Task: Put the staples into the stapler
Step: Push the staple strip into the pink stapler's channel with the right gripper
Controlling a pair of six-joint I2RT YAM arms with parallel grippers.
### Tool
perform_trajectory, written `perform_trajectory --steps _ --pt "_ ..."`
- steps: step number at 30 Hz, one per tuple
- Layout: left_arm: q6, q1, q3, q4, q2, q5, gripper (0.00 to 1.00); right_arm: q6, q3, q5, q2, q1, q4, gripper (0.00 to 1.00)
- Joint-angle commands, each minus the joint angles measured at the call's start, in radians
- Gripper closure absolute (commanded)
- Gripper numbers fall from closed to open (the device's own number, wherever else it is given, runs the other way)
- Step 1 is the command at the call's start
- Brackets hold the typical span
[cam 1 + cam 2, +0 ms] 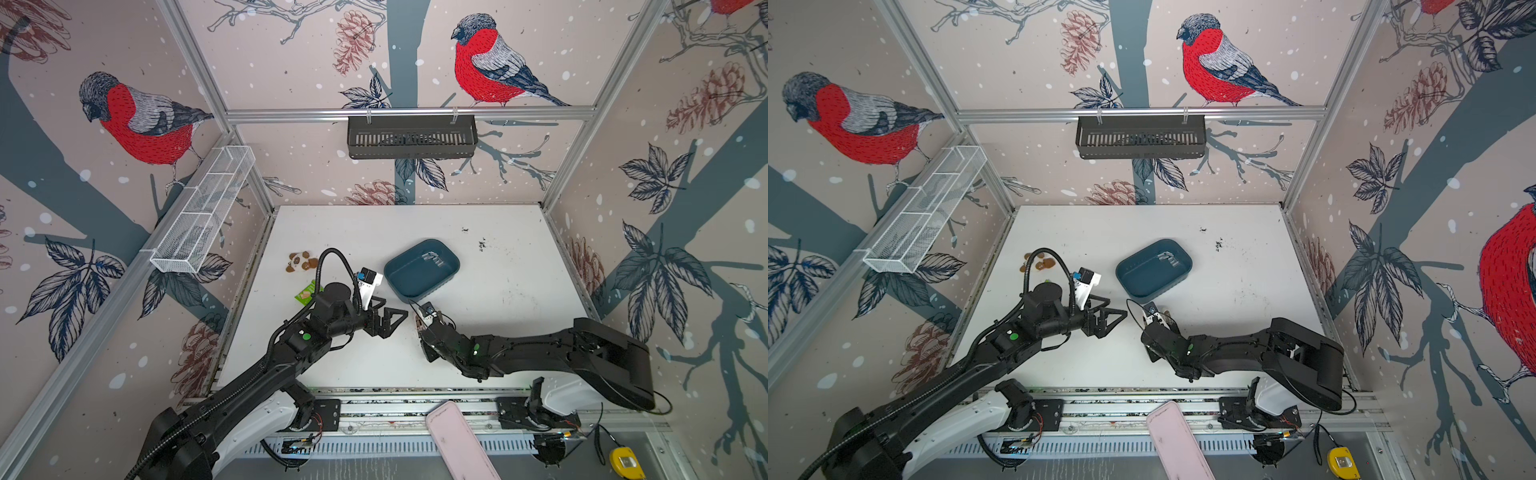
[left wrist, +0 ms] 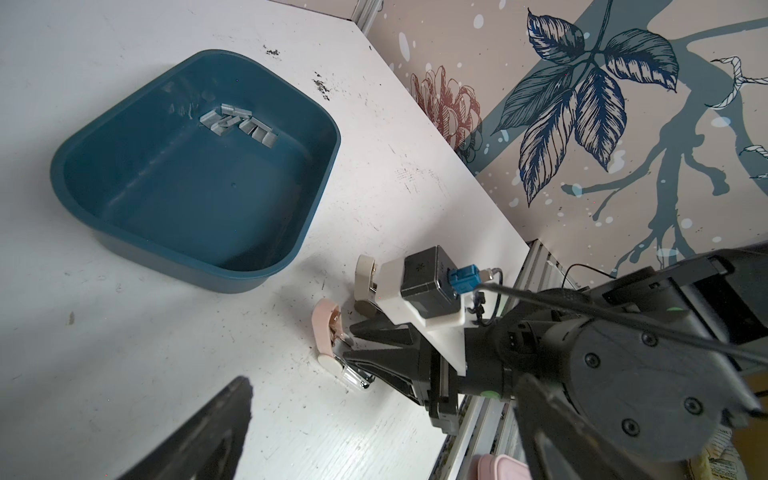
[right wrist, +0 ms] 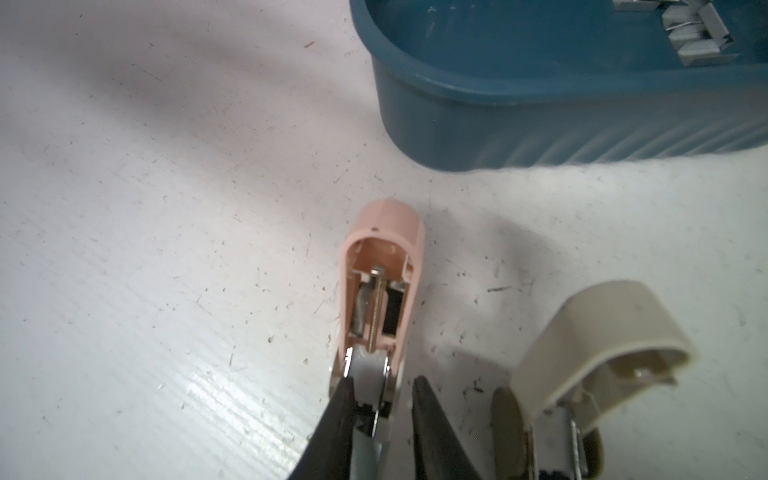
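Bullfinch wallpaper walls in a scuffed white table (image 1: 332,232). Low over it, the right gripper (image 3: 382,379) is only slightly open around the hinge end of the pink stapler (image 3: 382,232). In the right wrist view one black finger (image 3: 338,415) lies against the stapler's side. The other finger stands just clear of it, so the gripper straddles the stapler and does not squeeze it.

The pink stapler rests on the table with its lid swung up, showing the spring rod inside. Just beside it, on the far side of the clear finger, sits a beige stapler (image 3: 602,332), its lid also raised. The two staplers do not touch.

In both top views the left gripper (image 1: 395,306) is at 9 o'clock of the right gripper, near it but apart. It is spread wide and has nothing in it.

At 12 o'clock of the pink stapler, near but not touching, stands a dark blue tub (image 3: 540,124). The staples (image 2: 239,124) lie in a loose heap of short grey strips on its floor, toward the tub's 1 o'clock corner in a top view.

Further out, at about 10 o'clock of the left gripper, a small panda toy (image 1: 301,262) and a green packet (image 1: 305,293) lie on the table.
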Motion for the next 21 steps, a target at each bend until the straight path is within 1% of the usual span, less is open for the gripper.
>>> perform_trajectory --steps 1,8,12,17,19,21 --pt "0.004 -0.003 0.01 0.034 -0.001 0.005 0.02 0.008 0.007 0.006 -0.006 0.003 0.0 0.73" --pt "0.004 -0.004 0.01 0.032 0.003 0.004 0.02 0.039 0.004 -0.027 -0.076 0.002 -0.02 0.73" --pt "-0.003 -0.009 0.003 0.036 0.012 -0.014 0.02 0.101 -0.004 -0.065 -0.141 0.001 -0.057 0.73" --pt "-0.047 -0.039 -0.02 0.083 0.055 -0.064 0.04 0.22 0.009 -0.099 -0.184 -0.012 -0.164 0.73" --pt "-0.063 -0.047 -0.028 0.111 0.079 -0.076 0.03 0.247 0.016 -0.117 -0.187 -0.012 -0.189 0.73" --pt "-0.07 -0.052 -0.032 0.135 0.104 -0.077 0.04 0.249 0.013 -0.153 -0.192 -0.018 -0.181 0.72"
